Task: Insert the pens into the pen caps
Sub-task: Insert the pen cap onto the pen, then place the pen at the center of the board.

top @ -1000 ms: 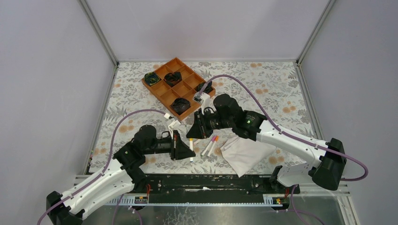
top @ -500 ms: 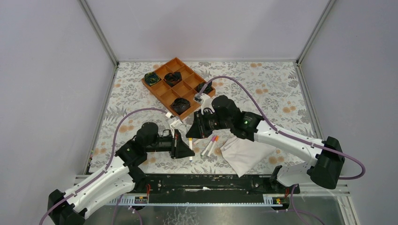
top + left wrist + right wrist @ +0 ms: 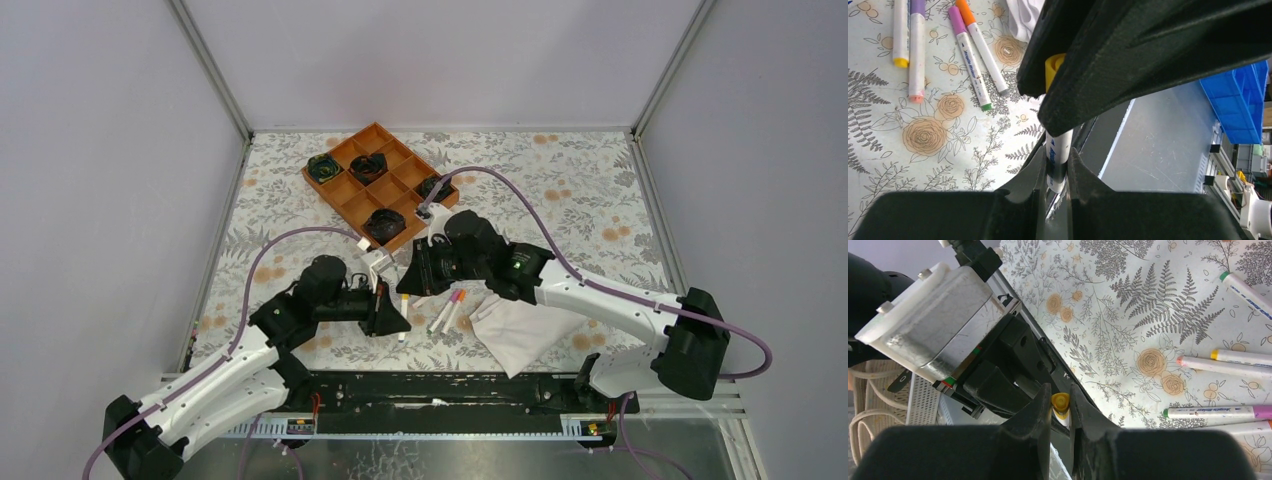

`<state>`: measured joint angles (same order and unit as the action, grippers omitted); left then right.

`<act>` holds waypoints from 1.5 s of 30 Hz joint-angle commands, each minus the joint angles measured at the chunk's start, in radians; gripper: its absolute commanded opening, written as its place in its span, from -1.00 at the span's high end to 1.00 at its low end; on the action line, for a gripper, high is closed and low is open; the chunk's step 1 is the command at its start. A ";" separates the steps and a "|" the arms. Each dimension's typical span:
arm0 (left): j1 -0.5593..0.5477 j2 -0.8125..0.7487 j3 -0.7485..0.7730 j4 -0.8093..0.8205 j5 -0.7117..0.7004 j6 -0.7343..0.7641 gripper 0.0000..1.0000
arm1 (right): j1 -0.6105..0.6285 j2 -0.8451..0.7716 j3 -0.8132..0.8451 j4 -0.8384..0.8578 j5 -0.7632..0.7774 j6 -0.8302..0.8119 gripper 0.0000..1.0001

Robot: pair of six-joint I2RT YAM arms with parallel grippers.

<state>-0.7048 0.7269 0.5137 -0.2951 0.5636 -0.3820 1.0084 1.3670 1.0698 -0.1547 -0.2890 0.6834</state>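
Arms closer; white pen, yellow cap

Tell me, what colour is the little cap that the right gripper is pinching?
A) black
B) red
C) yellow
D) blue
C: in the right wrist view, the right gripper pinches a yellow cap between its fingers, at the end of the pen that the left gripper clamps.
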 commanded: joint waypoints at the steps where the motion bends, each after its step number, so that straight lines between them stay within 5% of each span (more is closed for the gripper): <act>1: 0.062 -0.014 0.108 0.327 -0.267 0.028 1.00 | 0.128 0.020 -0.055 -0.326 -0.225 0.046 1.00; 3: 0.062 -0.004 0.097 0.284 -0.271 0.024 1.00 | 0.126 0.000 -0.008 -0.363 -0.119 0.025 1.00; 11: 0.061 -0.022 -0.081 0.267 -0.333 -0.193 1.00 | -0.005 -0.159 0.077 -0.417 0.173 0.011 -0.33; 19: 0.060 0.082 -0.186 0.242 -0.405 -0.348 0.94 | -0.128 -0.275 -0.022 -0.443 0.341 -0.082 -0.83; 27: 0.060 0.226 -0.198 0.277 -0.413 -0.359 0.68 | -0.271 -0.306 -0.191 -0.296 0.275 -0.112 -0.97; 35: 0.062 0.274 -0.193 0.324 -0.440 -0.358 -0.12 | -0.342 -0.291 -0.259 -0.232 0.275 -0.136 -1.00; 39: 0.072 0.284 -0.166 0.340 -0.460 -0.324 -0.75 | -0.384 -0.282 -0.283 -0.176 0.272 -0.174 -0.99; 45: 0.285 0.387 -0.055 0.373 -0.370 -0.189 -0.91 | -0.539 -0.214 -0.297 -0.070 0.239 -0.236 -0.99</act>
<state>-0.5507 1.0641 0.3706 -0.0227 0.1566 -0.6769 0.5598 1.1217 0.7811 -0.3443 -0.0299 0.5114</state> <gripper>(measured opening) 0.949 0.993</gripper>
